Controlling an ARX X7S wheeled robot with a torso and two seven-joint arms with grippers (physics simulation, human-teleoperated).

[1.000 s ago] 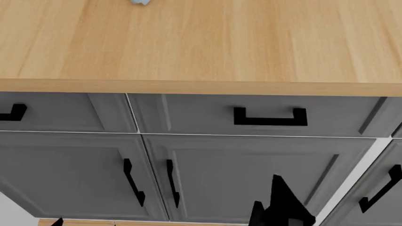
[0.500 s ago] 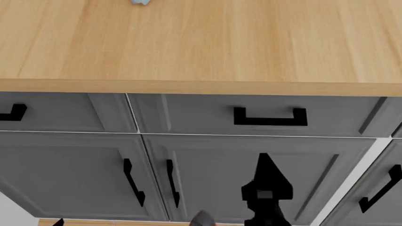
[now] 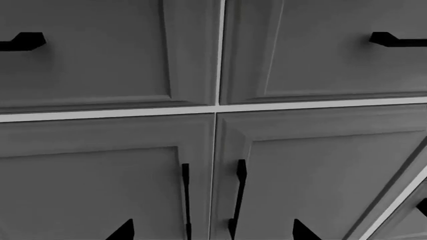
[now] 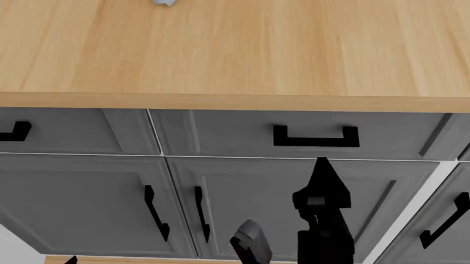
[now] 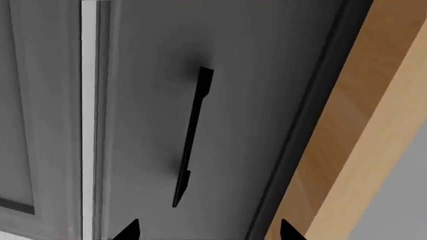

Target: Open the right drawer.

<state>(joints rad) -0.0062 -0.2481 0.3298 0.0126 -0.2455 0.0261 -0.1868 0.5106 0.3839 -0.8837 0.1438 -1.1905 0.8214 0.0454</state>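
Observation:
The right drawer (image 4: 228, 135) is a shallow grey front under the wooden countertop, and it is closed. Its black U-shaped handle (image 4: 316, 136) sits mid-front. My right gripper (image 4: 322, 171) points up just below that handle, in front of the cabinet door. In the right wrist view the handle (image 5: 190, 137) runs lengthwise ahead of the gripper (image 5: 208, 232), whose fingertips (image 5: 127, 231) are spread apart with nothing between them. My left gripper (image 3: 213, 232) is open and empty, facing the seam between the cabinet doors. That view shows the right drawer's handle end (image 3: 397, 40).
The twin left drawer (image 4: 74, 132) has the same black handle (image 4: 16, 131). Taller cabinet doors with vertical black handles (image 4: 156, 213) lie below the drawers. The wooden countertop (image 4: 235, 49) overhangs them. A grey arm part (image 4: 251, 242) shows low beside the right gripper.
My right gripper has risen along the cabinet door to just under the right drawer's handle. A grey arm part has come up into view beside it. The drawer has stayed closed.

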